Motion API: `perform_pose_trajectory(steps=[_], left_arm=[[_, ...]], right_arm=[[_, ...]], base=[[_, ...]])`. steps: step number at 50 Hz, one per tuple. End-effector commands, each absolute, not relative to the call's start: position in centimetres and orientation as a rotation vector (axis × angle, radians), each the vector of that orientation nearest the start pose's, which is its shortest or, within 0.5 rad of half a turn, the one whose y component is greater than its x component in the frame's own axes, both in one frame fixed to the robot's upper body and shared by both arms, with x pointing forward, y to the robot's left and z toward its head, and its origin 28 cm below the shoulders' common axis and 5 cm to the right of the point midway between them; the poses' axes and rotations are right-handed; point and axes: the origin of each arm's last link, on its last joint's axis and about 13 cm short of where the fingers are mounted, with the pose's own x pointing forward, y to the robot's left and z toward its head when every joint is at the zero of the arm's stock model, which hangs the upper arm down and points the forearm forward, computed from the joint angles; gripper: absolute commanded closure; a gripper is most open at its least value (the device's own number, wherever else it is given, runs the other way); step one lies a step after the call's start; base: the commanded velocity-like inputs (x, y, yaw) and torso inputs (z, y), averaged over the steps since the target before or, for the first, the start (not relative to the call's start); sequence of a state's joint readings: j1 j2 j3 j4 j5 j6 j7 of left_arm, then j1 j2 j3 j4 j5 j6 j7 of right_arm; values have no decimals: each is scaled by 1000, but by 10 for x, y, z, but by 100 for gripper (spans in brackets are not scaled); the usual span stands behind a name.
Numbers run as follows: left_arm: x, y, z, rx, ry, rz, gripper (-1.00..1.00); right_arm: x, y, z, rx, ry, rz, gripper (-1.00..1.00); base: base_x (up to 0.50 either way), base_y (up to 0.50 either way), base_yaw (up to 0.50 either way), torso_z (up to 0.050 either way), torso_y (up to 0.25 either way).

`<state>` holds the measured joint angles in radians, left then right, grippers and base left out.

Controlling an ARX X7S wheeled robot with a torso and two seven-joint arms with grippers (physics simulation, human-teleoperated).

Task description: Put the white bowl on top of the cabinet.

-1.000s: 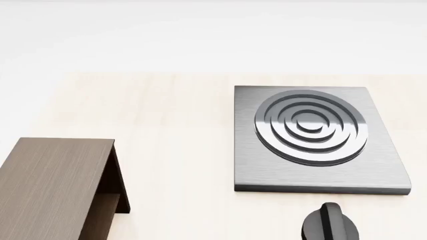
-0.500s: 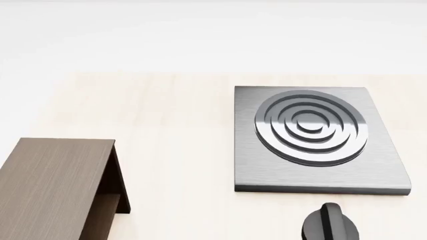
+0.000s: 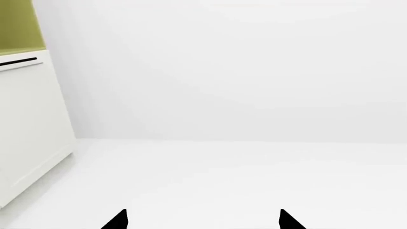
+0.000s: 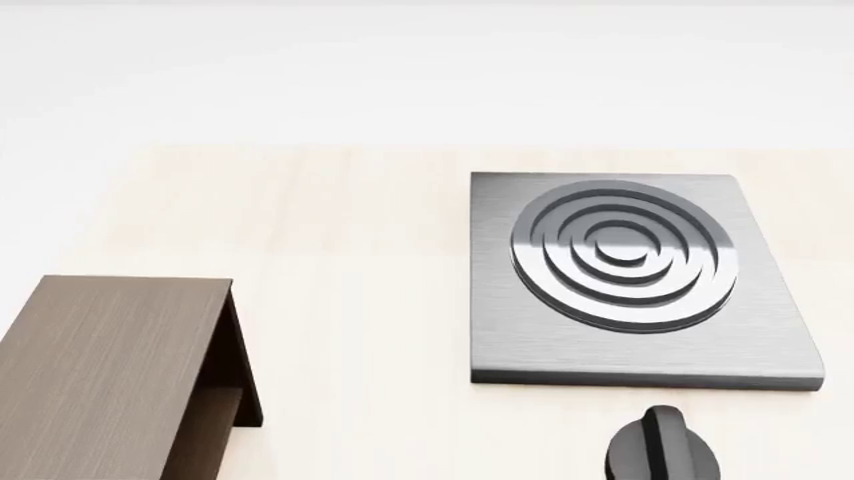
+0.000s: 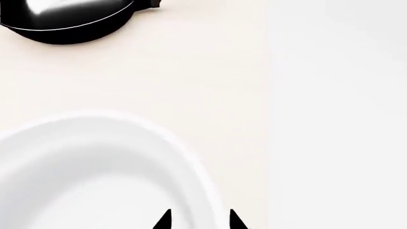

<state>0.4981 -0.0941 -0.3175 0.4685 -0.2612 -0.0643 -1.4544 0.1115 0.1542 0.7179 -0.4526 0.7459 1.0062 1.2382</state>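
Right wrist view: right gripper (image 5: pixel 199 220) fingers apart, straddling white bowl (image 5: pixel 95 167) rim; grasp step. Next: close, lift toward cabinet (image 4: pixel 107 370).

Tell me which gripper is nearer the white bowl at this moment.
Right. The right gripper has its fingertips on either side of the white bowl rim. The left gripper faces white floor and wall, with no bowl in its view.

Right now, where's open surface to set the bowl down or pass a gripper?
Cabinet top is bare. Bare tabletop lies between the cabinet and the stove plate, and beyond both. Tighter near the black knob below the plate. In the right wrist view, bare table separates the white bowl from the frying pan.
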Motion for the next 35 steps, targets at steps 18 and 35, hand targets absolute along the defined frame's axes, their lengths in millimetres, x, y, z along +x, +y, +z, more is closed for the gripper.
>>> perform_pose_trajectory(steps=[18,35], left_arm=[[94,279,40,0,71,1687,-100],[94,279,39,-6,72,1686,-100]], right_arm=[[175,-210,75,403,635,-1352,100],[164,-189,140,457,323,-1050,100]], base=[[0,0,0,-2,0],[0,0,0,-1,0]])
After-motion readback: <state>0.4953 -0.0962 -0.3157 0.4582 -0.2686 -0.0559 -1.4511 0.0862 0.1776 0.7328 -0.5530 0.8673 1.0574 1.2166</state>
